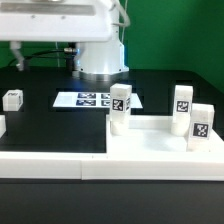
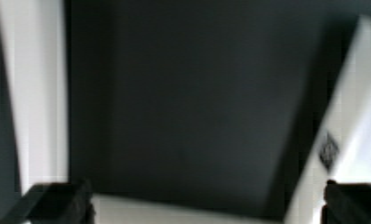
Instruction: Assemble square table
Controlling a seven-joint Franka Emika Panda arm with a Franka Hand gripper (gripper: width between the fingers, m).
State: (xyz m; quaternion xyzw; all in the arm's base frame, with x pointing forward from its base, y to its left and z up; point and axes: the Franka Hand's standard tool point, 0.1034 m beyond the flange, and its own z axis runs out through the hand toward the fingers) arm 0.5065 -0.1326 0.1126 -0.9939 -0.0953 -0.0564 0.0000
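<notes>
Toward 4 o'clock in the exterior view, tabletop (image 1: pixel 150 145): you have the white square tabletop lying flat on the black table (image 1: pixel 50 125), raised rim up.
First leg (image 1: pixel 120 108): upright at the tabletop's 10 o'clock corner, tag facing you.
Second leg (image 1: pixel 183 103): upright at the tabletop's 1 o'clock corner.
Third leg (image 1: pixel 201 126): upright at the tabletop's 3 o'clock side, near the second leg. You cannot tell whether any of these three is seated in a socket.
Loose leg (image 1: pixel 12 99): at 9 o'clock in the exterior view, resting on the table, well apart from the tabletop.
Marker board (image 1: pixel 95 99): flat on the table toward 12 o'clock, just behind the first leg.
Wall strip (image 1: pixel 50 165): long and low, running through 6 o'clock along the near edge.
Arm base (image 1: pixel 100 50): at 12 o'clock, behind the marker board.
Gripper (image 2: pixel 203 205): in the blurred wrist view your fingertips (image 2: pixel 57 205) are spread wide, with nothing between them and bare dark table beneath.
</notes>
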